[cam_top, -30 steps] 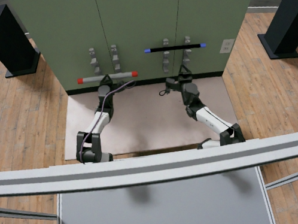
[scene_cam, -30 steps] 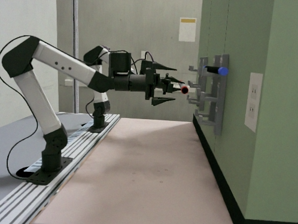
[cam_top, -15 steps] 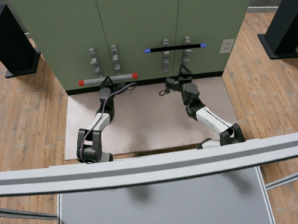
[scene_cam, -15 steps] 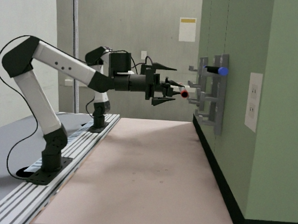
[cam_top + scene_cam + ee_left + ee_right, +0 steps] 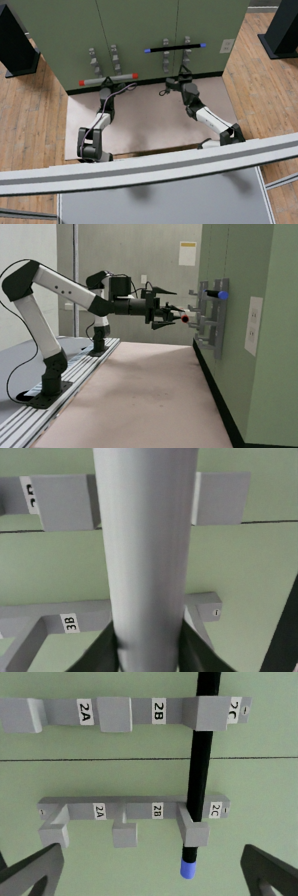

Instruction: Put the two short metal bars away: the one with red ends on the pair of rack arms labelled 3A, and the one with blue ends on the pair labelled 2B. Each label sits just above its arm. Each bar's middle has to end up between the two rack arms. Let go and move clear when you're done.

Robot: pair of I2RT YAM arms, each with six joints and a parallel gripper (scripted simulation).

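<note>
"Left side first, operator."
"My left gripper (image 5: 108,80) (image 5: 179,314) (image 5: 147,626) is clamped around the red-ended bar (image 5: 121,78) (image 5: 185,318) (image 5: 145,548). I find it held crosswise in front of the number 3 rack (image 5: 115,59) (image 5: 202,302) (image 5: 30,613), with 3B's label visible beside it in the wrist view. 3A's label is hidden from me."
"And the right?"
"My right gripper (image 5: 185,69) (image 5: 175,308) (image 5: 151,852) has its fingers wide apart, nothing between them. It faces the number 2 rack (image 5: 221,329) (image 5: 77,809)."
"Condition of the blue-ended bar (image 5: 176,48) (image 5: 222,294) (image 5: 199,772)?"
"Lying across both arms labelled 2C, the topmost pair, one above 2B. Noted as misplaced."
"Surroundings?"
"Both racks are fixed to the green wall (image 5: 134,30) (image 5: 239,284) (image 5: 100,777), beyond the pale bench (image 5: 149,120) (image 5: 134,380). An outlet (image 5: 227,46) (image 5: 254,326) sits near the number 2 rack."
</note>
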